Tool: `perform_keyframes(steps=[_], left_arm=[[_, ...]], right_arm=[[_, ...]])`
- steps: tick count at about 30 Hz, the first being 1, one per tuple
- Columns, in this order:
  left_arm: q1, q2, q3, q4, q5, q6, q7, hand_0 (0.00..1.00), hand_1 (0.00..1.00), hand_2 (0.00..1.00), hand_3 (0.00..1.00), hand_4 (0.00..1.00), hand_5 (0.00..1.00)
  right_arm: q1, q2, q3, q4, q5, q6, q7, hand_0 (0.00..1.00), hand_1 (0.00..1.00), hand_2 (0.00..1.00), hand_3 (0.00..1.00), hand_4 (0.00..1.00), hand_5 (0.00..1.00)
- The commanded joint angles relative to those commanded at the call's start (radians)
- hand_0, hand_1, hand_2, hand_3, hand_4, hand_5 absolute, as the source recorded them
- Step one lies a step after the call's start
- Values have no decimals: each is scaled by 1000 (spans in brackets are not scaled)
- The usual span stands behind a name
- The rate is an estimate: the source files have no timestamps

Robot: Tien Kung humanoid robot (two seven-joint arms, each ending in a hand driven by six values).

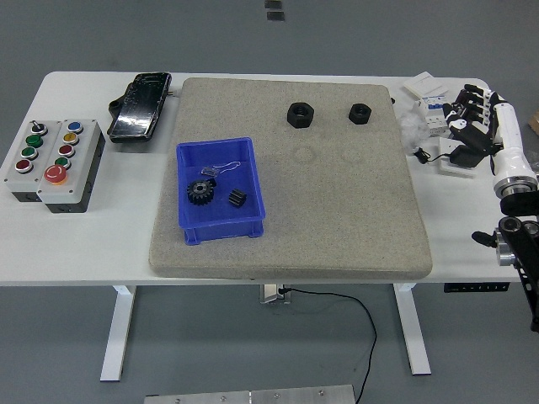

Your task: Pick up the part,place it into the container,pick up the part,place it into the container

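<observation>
two black gears [200,193] lie in the blue container [189,160].

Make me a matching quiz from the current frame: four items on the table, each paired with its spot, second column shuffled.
Items
1. small gear
2. button box
3. right hand
4. two black nuts

Places
A. far part of the grey mat
B. over the table's right edge, above the clutter there
C. inside the blue bin, beside the big gear
D. left end of the table

Pairs: 1-C, 2-D, 3-B, 4-A
</observation>
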Motion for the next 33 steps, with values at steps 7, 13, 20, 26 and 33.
perform_keyframes(steps=[7, 13, 20, 26, 33], left_arm=[[7, -1, 4, 0, -6, 0, -1, 673, 654, 597, 632, 713, 356], [6, 1, -1, 0, 1, -1, 0, 673, 655, 597, 632, 713, 356], [3, 4, -4, 0, 9, -2, 1, 674, 655, 597, 632, 712, 355], [2, 12, -6, 0, 21, -4, 3, 674, 655, 597, 632, 712, 355], [-2, 21, -10, 0, 33, -9, 6, 674, 649, 597, 632, 712, 356]], right_arm=[[-71, 37, 66, 43, 167, 99, 101, 769, 766, 785, 778, 957, 458], [-119, 68, 90, 108, 227, 98, 122, 707, 751, 783, 803, 983, 529], [-163, 101, 109, 143, 250, 88, 132, 673, 747, 783, 806, 986, 539], [-180, 100, 111, 158, 268, 100, 129, 647, 727, 772, 785, 984, 585], [-185, 103, 123, 157, 302, 126, 134, 653, 711, 764, 773, 980, 726]])
